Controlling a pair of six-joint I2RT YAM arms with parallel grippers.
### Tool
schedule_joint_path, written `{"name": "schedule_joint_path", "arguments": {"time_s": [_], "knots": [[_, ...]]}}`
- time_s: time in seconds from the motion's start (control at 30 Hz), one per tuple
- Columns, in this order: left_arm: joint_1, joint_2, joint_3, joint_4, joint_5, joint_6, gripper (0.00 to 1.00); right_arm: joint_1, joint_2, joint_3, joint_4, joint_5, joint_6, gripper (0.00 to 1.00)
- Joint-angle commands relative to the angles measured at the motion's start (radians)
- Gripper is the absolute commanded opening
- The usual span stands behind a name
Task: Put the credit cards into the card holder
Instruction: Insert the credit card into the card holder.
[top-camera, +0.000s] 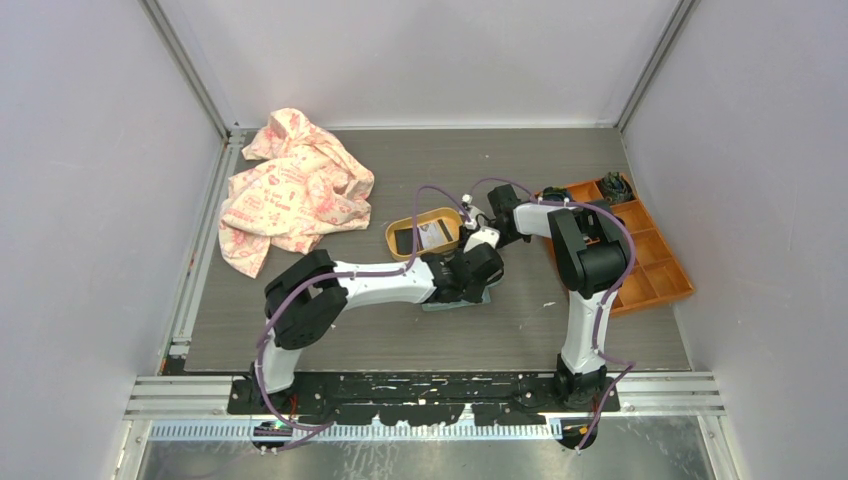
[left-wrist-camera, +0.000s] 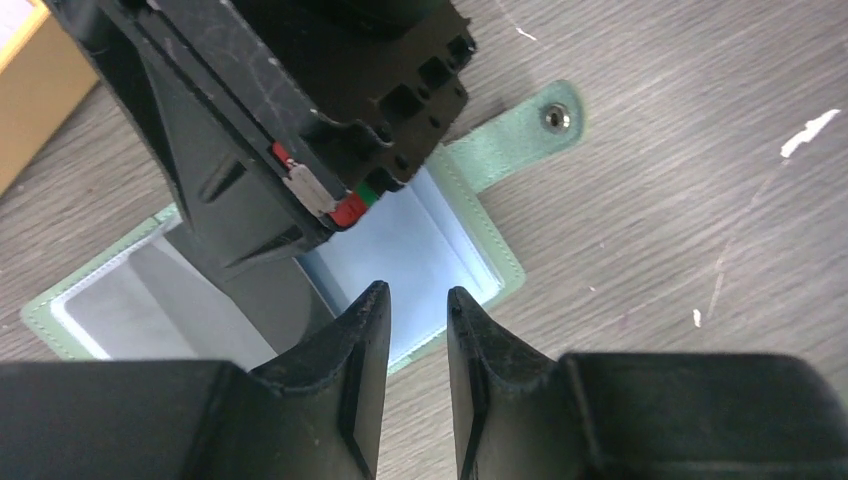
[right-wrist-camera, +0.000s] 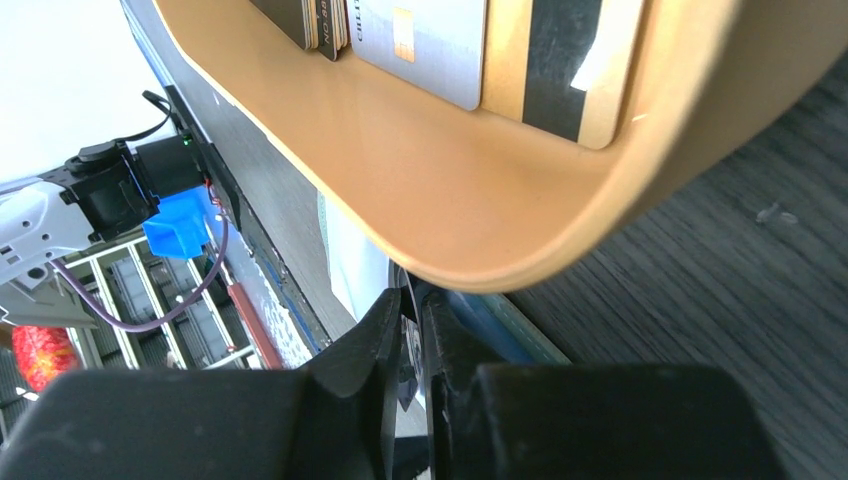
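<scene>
The sage-green card holder (left-wrist-camera: 500, 150) lies open on the table, its snap tab pointing away and its clear inner slots showing; it also shows in the top view (top-camera: 452, 303). My right gripper (right-wrist-camera: 412, 305) is shut on the holder's inner sleeve, and its fingers (left-wrist-camera: 230, 200) stand over the holder's inner slots. A dark slab (left-wrist-camera: 265, 310) below them reaches down to the slots. My left gripper (left-wrist-camera: 418, 300) sits at the holder's near edge, jaws a little apart and empty. Credit cards (right-wrist-camera: 430, 40), beige-gold, silver and dark, lie in the yellow-orange tray (right-wrist-camera: 400, 170).
The yellow-orange oval tray (top-camera: 395, 240) stands just behind the holder. An orange compartment box (top-camera: 650, 265) is at the right. A crumpled patterned cloth (top-camera: 290, 190) lies at the back left. Grey enclosure walls stand on three sides.
</scene>
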Motion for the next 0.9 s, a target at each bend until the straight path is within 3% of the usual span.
{"name": "schedule_joint_path", "arguments": {"time_s": [0.0, 0.27, 0.5, 0.73, 0.87], "knots": [[0.014, 0.01, 0.056, -0.083, -0.087, 0.009, 0.29, 0.008, 0.012, 0.024, -0.014, 0.059, -0.032, 0.18], [0.064, -0.013, -0.015, -0.065, -0.045, -0.038, 0.37, 0.008, 0.014, 0.026, -0.017, 0.059, -0.034, 0.21], [0.083, -0.037, -0.041, -0.049, -0.038, -0.04, 0.38, 0.008, 0.011, 0.029, -0.019, 0.053, -0.036, 0.25], [0.083, -0.1, -0.122, 0.15, 0.155, 0.002, 0.37, 0.008, 0.012, 0.028, -0.016, 0.047, -0.032, 0.26], [0.079, -0.077, -0.088, 0.143, 0.183, -0.005, 0.35, 0.008, 0.013, 0.027, -0.016, 0.048, -0.031, 0.26]]}}
